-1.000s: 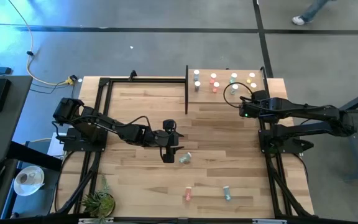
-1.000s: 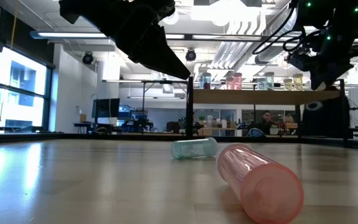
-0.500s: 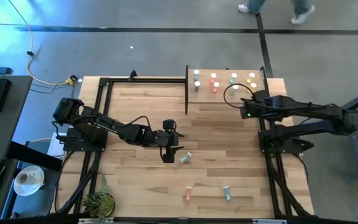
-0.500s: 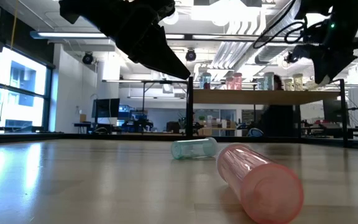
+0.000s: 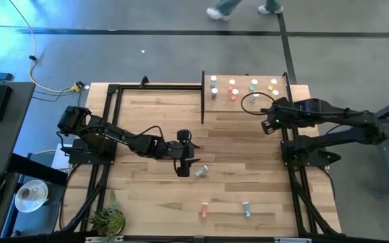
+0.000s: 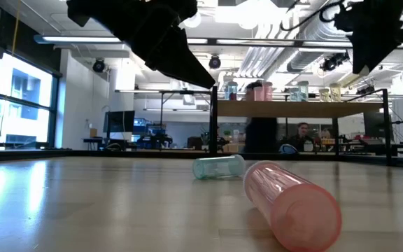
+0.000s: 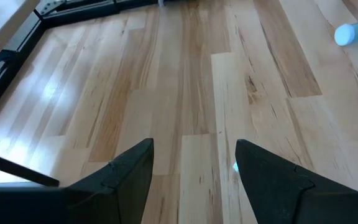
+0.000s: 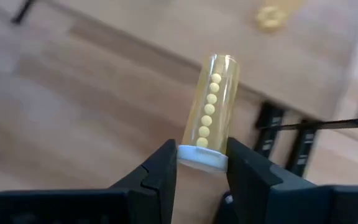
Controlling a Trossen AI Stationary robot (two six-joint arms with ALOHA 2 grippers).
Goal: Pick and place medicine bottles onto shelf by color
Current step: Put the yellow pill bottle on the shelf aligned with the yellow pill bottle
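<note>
My right gripper (image 8: 201, 163) is shut on a yellow bottle (image 8: 215, 102) with a white cap, in the air beside the shelf (image 5: 248, 96); in the low view it (image 6: 371, 43) is above shelf height. Blue-grey (image 5: 213, 86), red (image 5: 232, 89), teal (image 5: 253, 86) and yellow (image 5: 273, 86) bottles stand on the shelf. My left gripper (image 5: 183, 169) is open and empty over mid-table, next to a teal bottle (image 5: 202, 171) lying on its side. A pink bottle (image 5: 204, 210) and a blue one (image 5: 246, 210) lie nearer the front edge. My right gripper pinches the yellow bottle by its white cap end (image 8: 202, 158) between its two fingers. The bottle's body sticks out forward past the fingertips, in line with them. It is lifted clear of the table and the shelf.
The shelf's black posts (image 5: 202, 98) and the black frame rails (image 5: 113, 121) stand at the table's sides and far end. A small plant (image 5: 107, 217) sits at the near left corner. A person walks on the floor beyond the table (image 5: 231, 8).
My right gripper has risen with the yellow bottle, from shelf height to well above it in the low view. My left arm has kept still. A person has walked leftward behind the table.
</note>
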